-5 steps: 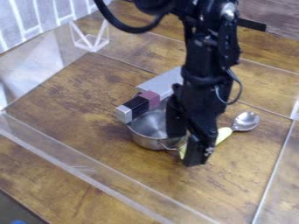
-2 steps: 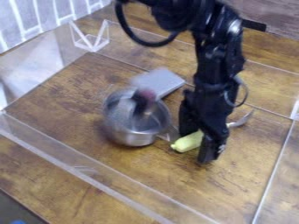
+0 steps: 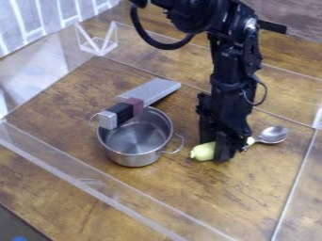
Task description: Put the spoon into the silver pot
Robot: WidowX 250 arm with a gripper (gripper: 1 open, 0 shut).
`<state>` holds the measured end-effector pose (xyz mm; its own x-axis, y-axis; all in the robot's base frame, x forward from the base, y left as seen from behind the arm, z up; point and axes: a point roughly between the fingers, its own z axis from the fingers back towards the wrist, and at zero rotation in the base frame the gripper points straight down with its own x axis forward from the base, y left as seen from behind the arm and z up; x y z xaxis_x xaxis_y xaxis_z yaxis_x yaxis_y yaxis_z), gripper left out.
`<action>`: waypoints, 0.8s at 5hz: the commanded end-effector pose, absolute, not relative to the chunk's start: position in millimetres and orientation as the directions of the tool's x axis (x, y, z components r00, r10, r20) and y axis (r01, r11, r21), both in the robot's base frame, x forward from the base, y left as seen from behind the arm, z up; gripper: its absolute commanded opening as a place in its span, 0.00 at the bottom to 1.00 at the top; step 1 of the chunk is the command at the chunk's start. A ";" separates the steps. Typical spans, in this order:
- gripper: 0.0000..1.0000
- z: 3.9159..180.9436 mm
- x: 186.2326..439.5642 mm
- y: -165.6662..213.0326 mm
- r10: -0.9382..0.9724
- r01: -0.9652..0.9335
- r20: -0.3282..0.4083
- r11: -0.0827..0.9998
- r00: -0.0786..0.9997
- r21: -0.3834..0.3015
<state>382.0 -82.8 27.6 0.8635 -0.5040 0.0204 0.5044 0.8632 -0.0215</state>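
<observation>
The silver pot (image 3: 136,140) stands empty on the wooden table, left of centre. The spoon (image 3: 259,137) lies flat on the table to its right, its shiny bowl pointing right and its yellow-green handle (image 3: 202,151) pointing toward the pot. My gripper (image 3: 220,149) comes straight down on the handle's middle. Its dark fingers sit close against the handle on both sides. Only the handle's end and the spoon's bowl show past them. The spoon still rests on the table.
A flat grey slab (image 3: 149,96) with a purplish band and a black, silver-tipped end (image 3: 115,118) lies behind the pot, its end over the pot's rim. Clear plastic walls (image 3: 75,155) border the table at front and left. A clear triangular stand (image 3: 94,40) sits at the back left.
The pot and the grey slab have shifted left. My gripper has moved off the pot's side onto the spoon handle, and its fingers have drawn in around it.
</observation>
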 end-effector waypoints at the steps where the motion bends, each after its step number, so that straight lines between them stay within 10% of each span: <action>1: 0.00 42.8 395.4 -78.3 -0.495 0.497 0.075 0.868 0.866 -0.013; 4: 0.00 55.0 399.0 -90.6 -0.363 0.368 0.083 0.928 0.928 -0.053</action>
<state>387.2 -90.8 29.9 0.9302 -0.3670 0.0064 0.3666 0.9280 -0.0662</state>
